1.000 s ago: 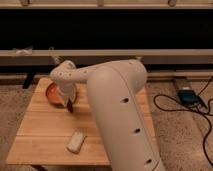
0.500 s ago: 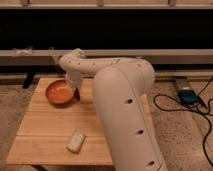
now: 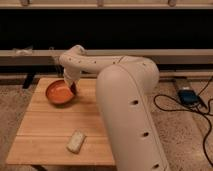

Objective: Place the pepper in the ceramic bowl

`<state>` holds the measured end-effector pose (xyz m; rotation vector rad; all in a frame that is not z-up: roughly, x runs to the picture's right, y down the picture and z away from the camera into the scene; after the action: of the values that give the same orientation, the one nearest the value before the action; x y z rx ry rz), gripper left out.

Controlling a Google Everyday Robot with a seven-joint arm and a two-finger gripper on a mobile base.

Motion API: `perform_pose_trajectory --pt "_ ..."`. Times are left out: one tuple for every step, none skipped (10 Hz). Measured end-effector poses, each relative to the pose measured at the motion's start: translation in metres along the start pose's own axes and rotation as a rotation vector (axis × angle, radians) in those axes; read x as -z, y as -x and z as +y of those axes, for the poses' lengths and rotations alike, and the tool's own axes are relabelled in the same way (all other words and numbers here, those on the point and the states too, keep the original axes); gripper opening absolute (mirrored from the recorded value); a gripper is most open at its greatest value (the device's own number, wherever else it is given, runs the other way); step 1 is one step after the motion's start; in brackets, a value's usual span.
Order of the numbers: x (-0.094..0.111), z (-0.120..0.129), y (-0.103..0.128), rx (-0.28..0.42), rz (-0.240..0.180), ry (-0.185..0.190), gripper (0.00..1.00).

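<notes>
Glossy round orange ceramic bowl [image 3: 59, 92] under gripper [image 3: 73, 89], fingers' state unclear.

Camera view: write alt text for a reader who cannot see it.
A white robot arm reaches over a wooden table, its gripper at the right rim of an orange ceramic bowl at the table's far left. A pale rectangular block lies near the front edge. The pepper cannot be made out.
</notes>
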<state>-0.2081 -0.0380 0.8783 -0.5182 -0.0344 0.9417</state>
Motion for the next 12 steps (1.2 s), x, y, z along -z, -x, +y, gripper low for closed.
perform_pose_trajectory --pt "-0.003 0.003 0.011 -0.010 -0.036 0.000 0.07" --pt "-0.006 0.006 0.020 -0.019 -0.064 0.002 0.17" --pt "-0.009 0.008 0.028 -0.029 -0.090 0.003 0.27" --pt "-0.013 0.008 0.034 -0.038 -0.111 0.004 0.36" --pt "-0.018 0.012 0.045 -0.046 -0.136 0.008 0.47" --pt "-0.021 0.017 0.053 -0.052 -0.160 0.012 0.58" --pt "-0.022 0.015 0.055 -0.062 -0.184 0.013 0.65" --pt "-0.021 0.012 0.056 -0.079 -0.230 0.020 0.73" --pt "-0.019 0.013 0.057 -0.088 -0.267 0.030 0.75" --pt "-0.018 0.015 0.058 -0.089 -0.282 0.037 0.75" --pt "-0.018 0.017 0.059 -0.088 -0.283 0.040 0.75" --pt "-0.019 0.017 0.058 -0.087 -0.283 0.040 0.75"
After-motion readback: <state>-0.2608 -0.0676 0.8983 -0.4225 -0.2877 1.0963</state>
